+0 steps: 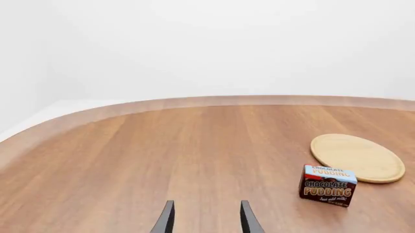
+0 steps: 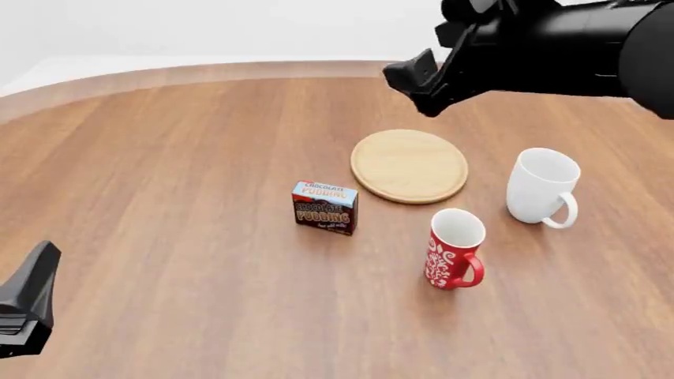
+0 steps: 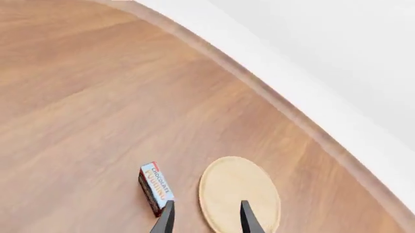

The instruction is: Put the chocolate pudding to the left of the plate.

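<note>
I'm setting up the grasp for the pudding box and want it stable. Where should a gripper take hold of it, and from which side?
Grip the small brown-and-red chocolate pudding box across its two broad faces, front and back, coming down from above. It stands upright on the wooden table, thin front to back, so open fingers should span it. The round tan wooden plate sits close on its right, so a top approach probably avoids it.

A bare simulated tabletop set, not any furnished room: a wide wooden table [image 2: 158,237] with a rounded far edge stands before a plain white backdrop [image 2: 211,28] without walls, windows or furniture. Household items give it a faintly domestic air: a wooden plate [image 2: 409,166], a white mug [image 2: 542,188] at right, a red patterned mug [image 2: 454,249] nearer, and a chocolate pudding [image 2: 324,207] box.
</note>
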Robot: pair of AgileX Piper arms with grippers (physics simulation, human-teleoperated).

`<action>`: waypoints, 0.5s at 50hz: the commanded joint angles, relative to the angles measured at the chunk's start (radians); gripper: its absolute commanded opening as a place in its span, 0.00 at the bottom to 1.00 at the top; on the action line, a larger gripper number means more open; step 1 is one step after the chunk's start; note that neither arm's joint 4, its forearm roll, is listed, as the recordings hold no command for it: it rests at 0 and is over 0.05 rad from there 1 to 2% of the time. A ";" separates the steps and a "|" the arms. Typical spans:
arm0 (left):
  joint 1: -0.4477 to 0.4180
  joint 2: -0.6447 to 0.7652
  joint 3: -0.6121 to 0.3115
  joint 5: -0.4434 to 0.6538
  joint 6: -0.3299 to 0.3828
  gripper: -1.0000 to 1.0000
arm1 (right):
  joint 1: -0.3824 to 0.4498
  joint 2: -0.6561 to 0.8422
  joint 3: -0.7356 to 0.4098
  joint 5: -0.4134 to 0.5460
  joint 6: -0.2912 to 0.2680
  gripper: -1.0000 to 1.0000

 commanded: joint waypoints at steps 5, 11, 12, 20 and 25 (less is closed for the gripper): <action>0.000 0.000 0.000 0.000 0.000 1.00 | 0.110 0.212 -0.105 0.043 -0.037 1.00; 0.000 0.000 0.000 0.000 0.000 1.00 | 0.116 0.248 -0.093 0.018 -0.030 1.00; 0.000 0.000 0.000 0.000 0.000 1.00 | 0.116 0.248 -0.093 0.018 -0.030 1.00; 0.000 0.000 0.000 0.000 0.000 1.00 | 0.112 0.292 -0.105 0.002 -0.026 1.00; 0.000 0.000 0.000 0.000 0.000 1.00 | 0.109 0.309 -0.101 -0.011 -0.024 1.00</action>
